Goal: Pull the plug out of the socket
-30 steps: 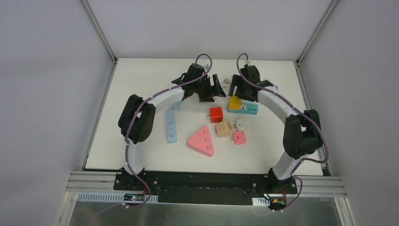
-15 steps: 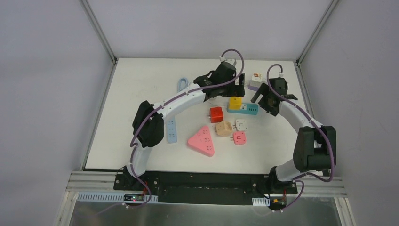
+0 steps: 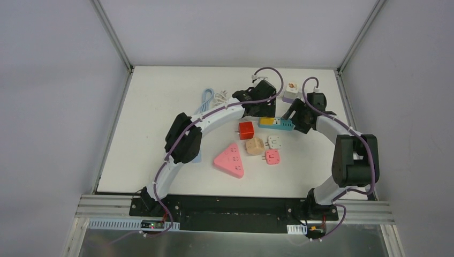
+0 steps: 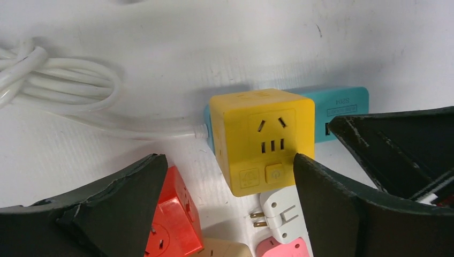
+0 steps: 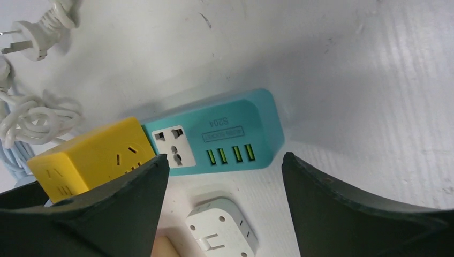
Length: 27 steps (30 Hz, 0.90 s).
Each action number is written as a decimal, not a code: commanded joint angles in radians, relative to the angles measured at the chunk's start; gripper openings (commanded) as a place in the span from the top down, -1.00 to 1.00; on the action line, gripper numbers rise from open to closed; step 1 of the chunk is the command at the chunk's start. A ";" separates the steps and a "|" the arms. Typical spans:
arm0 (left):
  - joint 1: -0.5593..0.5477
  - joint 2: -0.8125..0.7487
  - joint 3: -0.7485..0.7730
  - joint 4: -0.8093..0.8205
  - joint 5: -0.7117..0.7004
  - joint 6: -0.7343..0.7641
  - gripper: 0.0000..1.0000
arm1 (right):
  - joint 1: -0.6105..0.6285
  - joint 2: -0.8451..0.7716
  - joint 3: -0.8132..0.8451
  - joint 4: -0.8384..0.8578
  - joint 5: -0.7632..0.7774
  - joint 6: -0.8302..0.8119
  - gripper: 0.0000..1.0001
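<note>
Table (image 4: 375, 43): plug (image 4: 262, 139) framed by left hand (image 4: 229, 159)

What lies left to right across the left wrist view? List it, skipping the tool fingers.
White coiled cable → red cube adapter → yellow cube adapter → teal power strip, its exposed end.

The plug (image 4: 262, 140), a yellow cube with slots on its faces, sits pushed into the left end of the socket (image 5: 225, 136), a flat teal strip lying far right.
</note>
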<state>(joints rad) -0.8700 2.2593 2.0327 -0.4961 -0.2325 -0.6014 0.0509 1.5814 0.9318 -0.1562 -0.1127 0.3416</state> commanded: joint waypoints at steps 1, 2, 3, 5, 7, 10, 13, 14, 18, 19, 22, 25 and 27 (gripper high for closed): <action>0.002 0.031 0.034 0.046 0.069 0.040 -0.83 | -0.008 0.068 0.019 0.033 -0.102 -0.015 -0.52; 0.002 0.040 0.040 0.053 0.083 0.043 -0.83 | -0.008 0.080 0.021 0.031 -0.101 -0.018 -0.50; 0.002 0.045 0.045 0.060 0.097 0.043 -0.83 | -0.008 0.091 0.020 0.032 -0.099 -0.019 -0.50; 0.002 0.049 0.042 0.081 0.133 0.046 -0.83 | -0.008 0.107 0.017 0.035 -0.103 -0.022 -0.50; 0.001 0.050 0.034 0.109 0.167 0.043 -0.83 | -0.008 0.123 0.011 0.037 -0.102 -0.028 -0.50; 0.000 0.057 0.040 0.092 0.134 0.023 -0.83 | -0.008 0.128 -0.002 0.038 -0.095 -0.028 -0.47; -0.001 0.069 0.059 0.031 0.060 -0.002 -0.77 | -0.008 0.119 -0.020 0.047 -0.096 -0.030 -0.43; -0.001 0.073 0.065 0.009 0.040 -0.012 -0.70 | -0.007 0.115 -0.028 0.052 -0.093 -0.030 -0.41; -0.005 0.084 0.083 -0.045 -0.019 -0.055 -0.45 | 0.000 0.105 -0.048 0.062 -0.084 -0.026 -0.36; -0.005 0.086 0.088 -0.053 -0.029 -0.064 -0.40 | 0.006 0.104 -0.053 0.066 -0.078 -0.025 -0.35; -0.007 0.093 0.113 -0.079 -0.040 -0.080 -0.21 | 0.024 0.110 -0.058 0.070 -0.057 -0.025 -0.34; -0.007 0.092 0.146 -0.111 -0.044 -0.083 0.05 | 0.034 0.120 -0.058 0.064 -0.033 -0.024 -0.33; -0.007 0.080 0.148 -0.108 -0.039 -0.080 0.34 | 0.039 0.126 -0.057 0.057 -0.014 -0.027 -0.33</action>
<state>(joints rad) -0.8776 2.3516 2.1315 -0.5468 -0.2226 -0.6659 0.0708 1.6794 0.9081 -0.0338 -0.1810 0.3283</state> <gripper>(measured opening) 0.627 0.665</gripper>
